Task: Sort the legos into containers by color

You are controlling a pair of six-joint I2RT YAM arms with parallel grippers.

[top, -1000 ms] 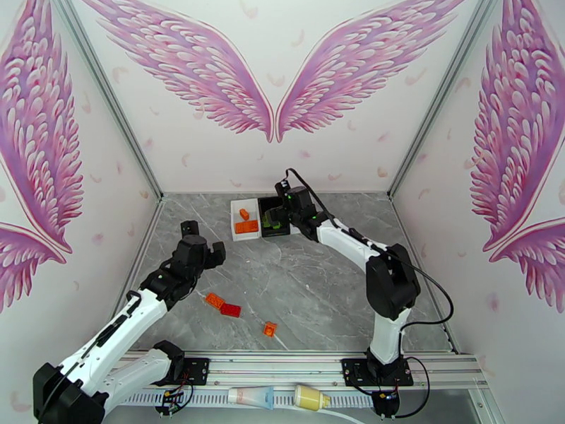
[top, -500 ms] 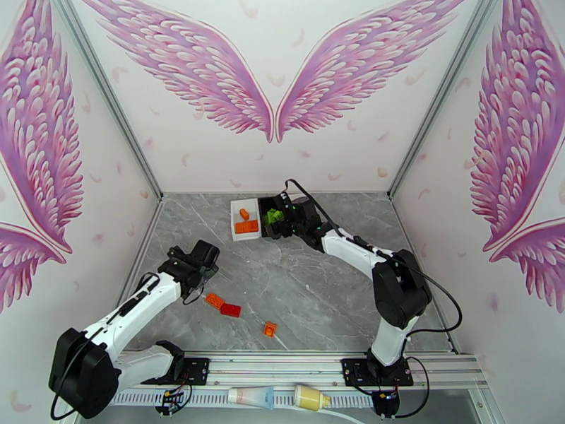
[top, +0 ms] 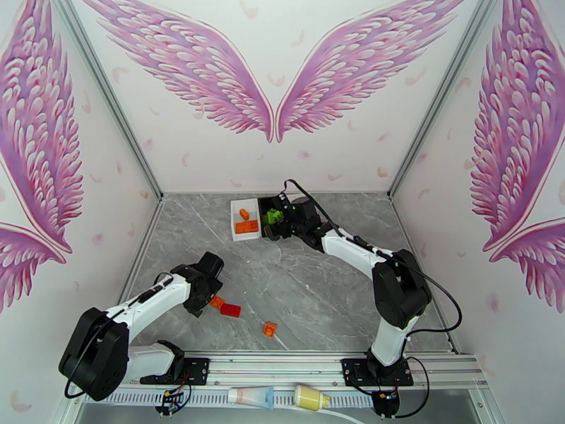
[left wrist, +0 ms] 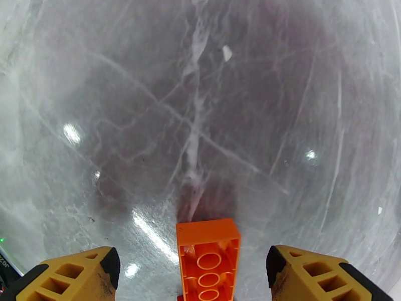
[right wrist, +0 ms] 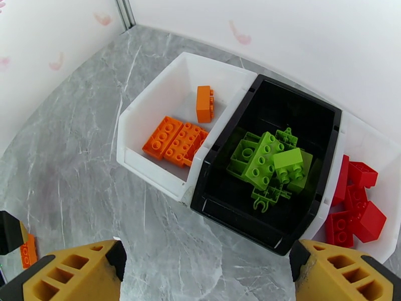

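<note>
Grey marble tabletop [top: 318, 277], pink-winged walls [top: 212, 65]; left fingers [left wrist: 75, 274] and right fingers [right wrist: 75, 272] apart.

Grey marble table [top: 318, 284], pink wing murals [top: 212, 72] behind

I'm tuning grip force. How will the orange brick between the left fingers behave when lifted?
The orange brick looks like hard moulded plastic, so probably stiff. Its hollow underside faces up, so likely light. It could skid on the glossy table if the left fingers close unevenly.
</note>
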